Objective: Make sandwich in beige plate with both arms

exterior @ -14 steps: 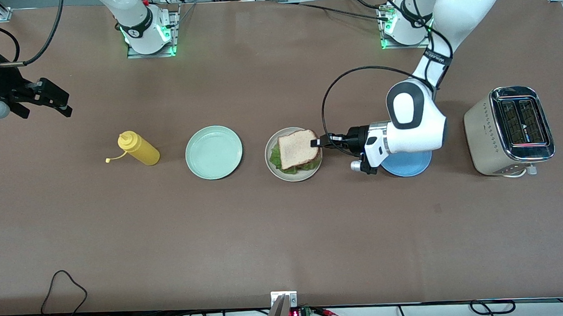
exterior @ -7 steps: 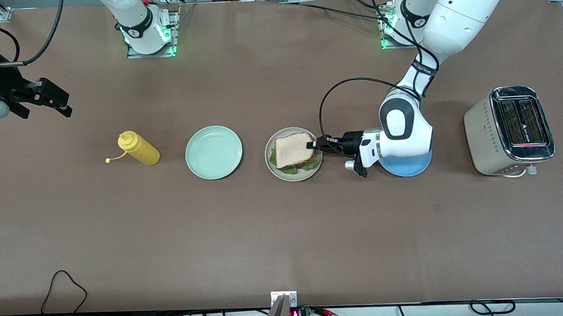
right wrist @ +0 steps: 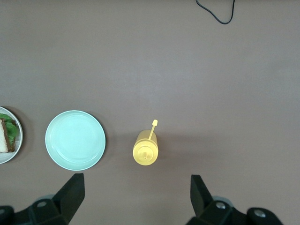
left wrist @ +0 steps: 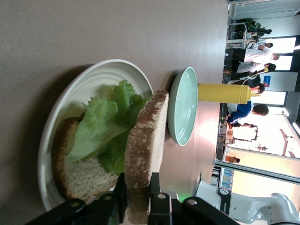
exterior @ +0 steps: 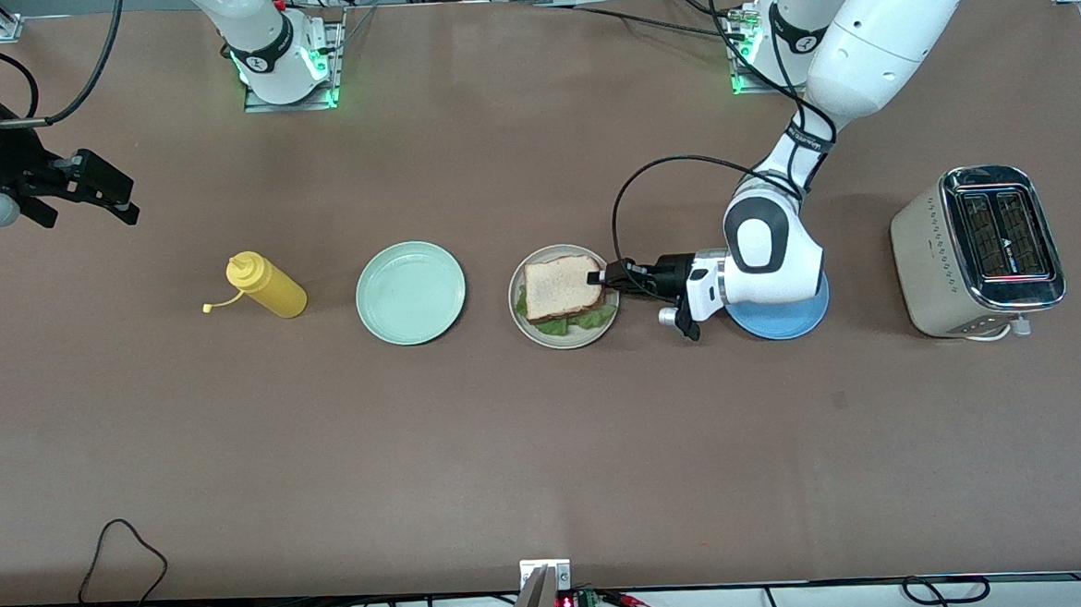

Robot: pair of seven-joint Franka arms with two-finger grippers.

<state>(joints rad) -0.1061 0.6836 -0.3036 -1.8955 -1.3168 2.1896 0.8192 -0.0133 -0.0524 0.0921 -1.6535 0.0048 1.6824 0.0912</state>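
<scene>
Brown top bread slice pinched by left pincer, nearly closed; right pincer wide, empty.

Little can be read here. The toaster carries a small light triangular logo with a line of lettering between its 2 slots — too small to make out. A black band on the left arm's forearm bears white lettering, also illegible. At the table's near edge a small red display glows with digits that cannot be told apart. In the left wrist view a white robot link carries vertical dark lettering — unreadable.
</scene>
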